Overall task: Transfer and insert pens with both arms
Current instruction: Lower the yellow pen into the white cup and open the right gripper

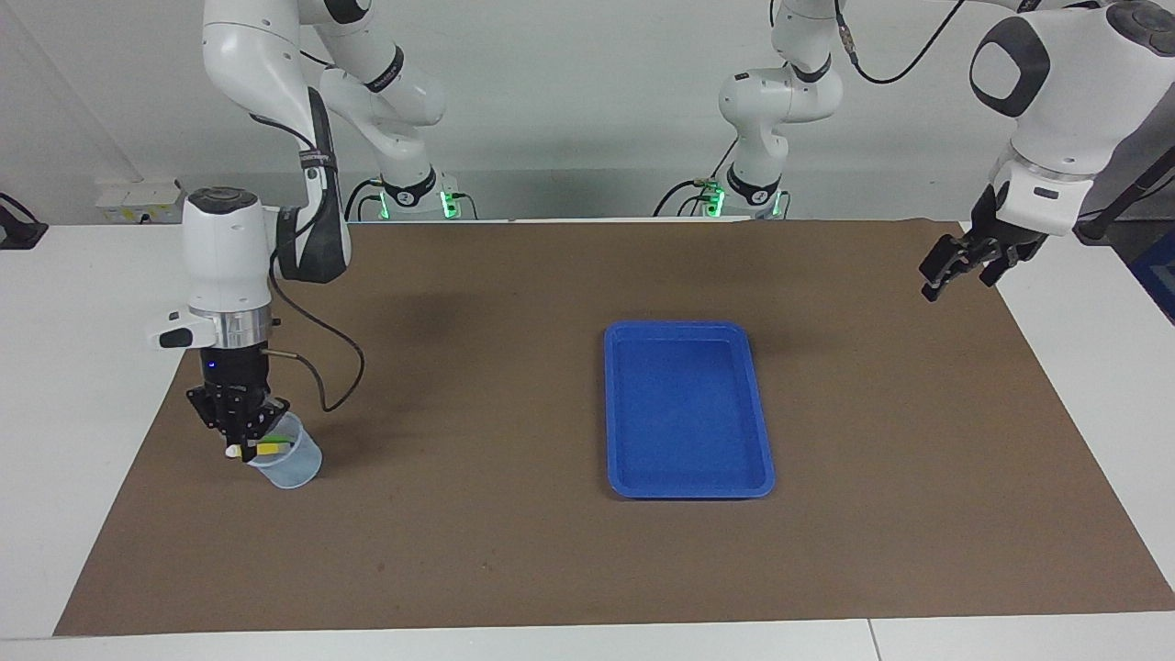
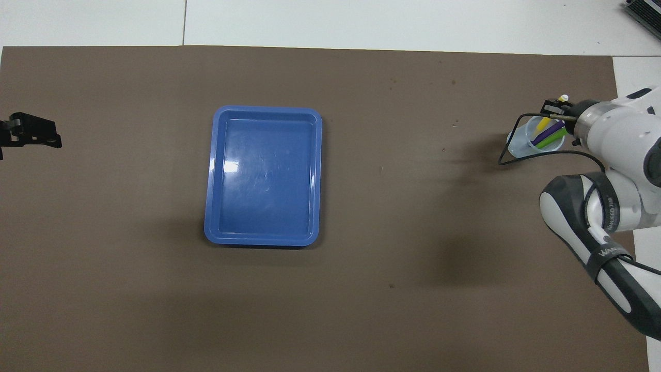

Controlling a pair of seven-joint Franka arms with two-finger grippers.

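A clear cup (image 1: 296, 466) stands on the brown mat at the right arm's end of the table. In the overhead view the cup (image 2: 520, 143) holds a purple pen (image 2: 546, 136) and a green pen (image 2: 550, 141). My right gripper (image 1: 246, 444) is down at the cup's rim, shut on the yellow pen (image 1: 268, 448). That pen stands steeply tilted, its whitish end sticking out past the fingers and its yellow end (image 2: 543, 123) in the cup. My left gripper (image 1: 959, 271) waits open and empty in the air over the mat's edge at the left arm's end; it also shows in the overhead view (image 2: 32, 135).
A blue tray (image 1: 684, 328) lies empty near the middle of the mat; it also shows in the overhead view (image 2: 266, 110). The green-lit bases (image 1: 418, 197) of my own two white arms stand at the robots' edge of the table.
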